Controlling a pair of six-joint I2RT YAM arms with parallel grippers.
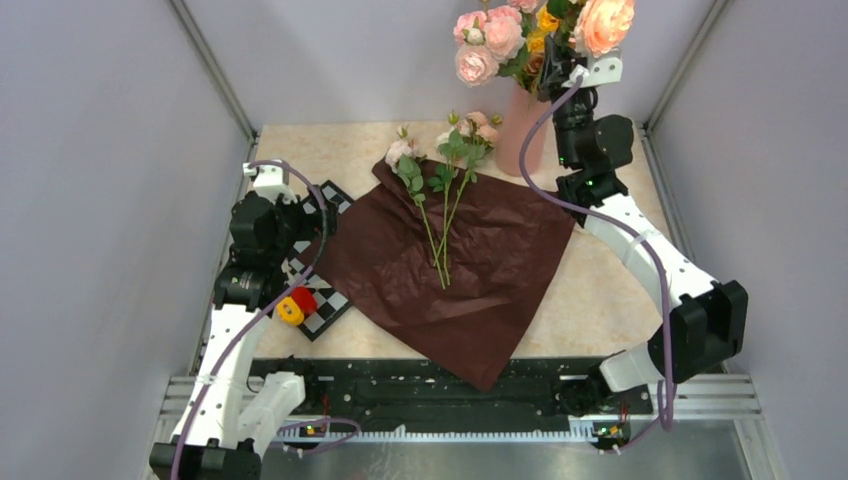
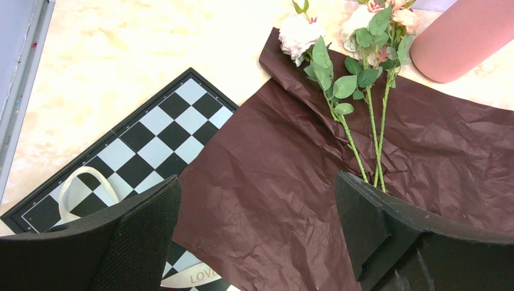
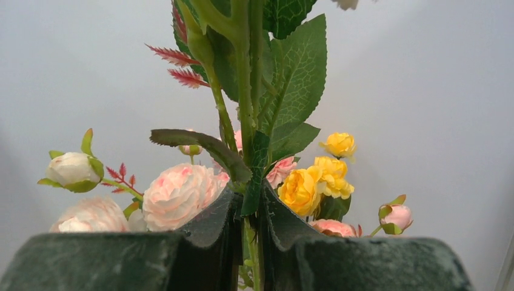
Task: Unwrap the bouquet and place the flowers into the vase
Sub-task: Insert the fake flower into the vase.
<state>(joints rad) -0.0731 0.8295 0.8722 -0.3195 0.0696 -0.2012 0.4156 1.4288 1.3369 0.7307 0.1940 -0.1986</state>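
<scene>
Right pincer (image 3: 250, 218) clamps a leafy stem (image 3: 245, 115) above the vase (image 1: 522, 140); left pincer (image 2: 257, 203), spread wide, hovers left of the flowers (image 1: 441, 195), whose stems run back toward the arms' bases.

White-and-black arms (image 1: 640, 238), purple cables (image 1: 666, 345)

Dark maroon paper (image 1: 490, 270) carries pale pink and white flowers (image 1: 442, 180) with green stems. Beside the paper: a salmon-pink vase (image 1: 520, 145), a black-and-white chequered board (image 2: 151, 145), cream marbled desk (image 1: 600, 290).
</scene>
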